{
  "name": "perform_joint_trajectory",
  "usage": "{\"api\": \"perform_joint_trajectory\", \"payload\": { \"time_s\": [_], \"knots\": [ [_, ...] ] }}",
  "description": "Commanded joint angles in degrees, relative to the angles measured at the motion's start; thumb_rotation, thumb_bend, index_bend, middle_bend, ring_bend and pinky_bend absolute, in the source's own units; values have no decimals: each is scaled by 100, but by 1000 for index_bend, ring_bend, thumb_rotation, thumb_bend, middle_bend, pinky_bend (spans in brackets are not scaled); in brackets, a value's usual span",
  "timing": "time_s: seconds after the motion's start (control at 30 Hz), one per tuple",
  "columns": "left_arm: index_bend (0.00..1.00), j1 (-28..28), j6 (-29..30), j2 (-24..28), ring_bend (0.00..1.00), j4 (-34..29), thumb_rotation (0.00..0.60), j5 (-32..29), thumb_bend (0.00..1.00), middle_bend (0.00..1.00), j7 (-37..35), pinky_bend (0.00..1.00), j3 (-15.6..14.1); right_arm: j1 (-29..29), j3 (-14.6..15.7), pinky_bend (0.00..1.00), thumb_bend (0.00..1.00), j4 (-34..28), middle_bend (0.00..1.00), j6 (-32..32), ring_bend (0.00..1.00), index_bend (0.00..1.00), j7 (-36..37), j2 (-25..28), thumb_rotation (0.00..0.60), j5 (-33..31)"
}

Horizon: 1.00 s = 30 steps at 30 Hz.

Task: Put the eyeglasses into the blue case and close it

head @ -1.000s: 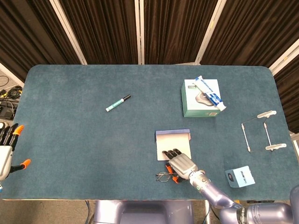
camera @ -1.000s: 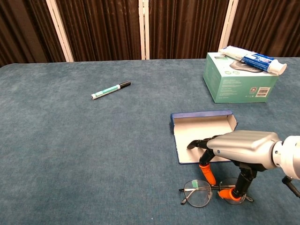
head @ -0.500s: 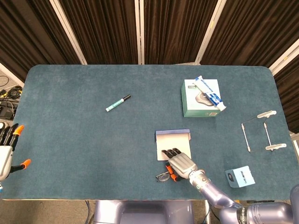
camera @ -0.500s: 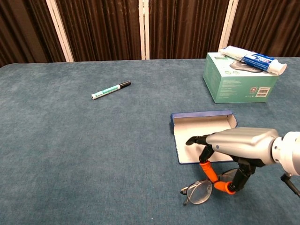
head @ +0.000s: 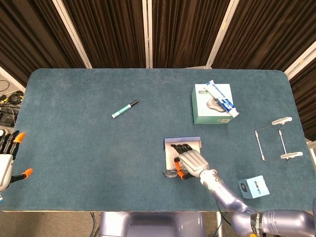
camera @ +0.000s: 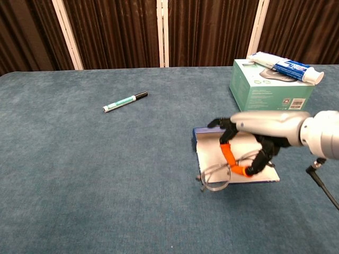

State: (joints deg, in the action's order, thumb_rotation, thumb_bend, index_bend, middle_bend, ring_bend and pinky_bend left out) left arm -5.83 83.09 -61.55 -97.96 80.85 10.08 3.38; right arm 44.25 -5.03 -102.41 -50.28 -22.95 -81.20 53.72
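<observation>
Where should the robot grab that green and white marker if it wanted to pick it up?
Probably around the middle of the marker, coming straight down from above. It lies flat on the table with nothing close beside it, and it is long and thin, so fingers should close across its barrel.

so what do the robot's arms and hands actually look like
The right hand has a smooth silver-grey shell over the back, black fingers and orange pads, on a glossy silver arm with a thin black cable at the wrist. The left hand at the table edge shows a pale body, black fingers and orange tips.
</observation>
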Motion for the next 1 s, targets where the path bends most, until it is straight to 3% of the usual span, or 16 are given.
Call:
{"api": "perform_joint_trajectory", "payload": {
  "time_s": [0.03,0.37,0.63,1.0],
  "knots": [
    [0,-8,-15,9,0,2,600,-17,0,0,-28,0,9,95,-156,0,356,251,16,-33,0,637,66,-86,600,-191],
    [0,-48,-141,44,0,71,600,-173,0,0,-175,0,59,444,-467,0,356,1084,16,-6,0,637,-66,-582,600,-894],
    [0,-71,-232,66,0,125,600,-282,0,0,-276,0,81,637,-448,0,356,1647,16,39,0,639,-264,-916,600,-1091],
    [0,-91,-277,60,0,158,600,-326,0,0,-306,0,85,656,-437,0,354,1968,15,43,0,628,-247,-1051,600,-1125]
  ]
}}
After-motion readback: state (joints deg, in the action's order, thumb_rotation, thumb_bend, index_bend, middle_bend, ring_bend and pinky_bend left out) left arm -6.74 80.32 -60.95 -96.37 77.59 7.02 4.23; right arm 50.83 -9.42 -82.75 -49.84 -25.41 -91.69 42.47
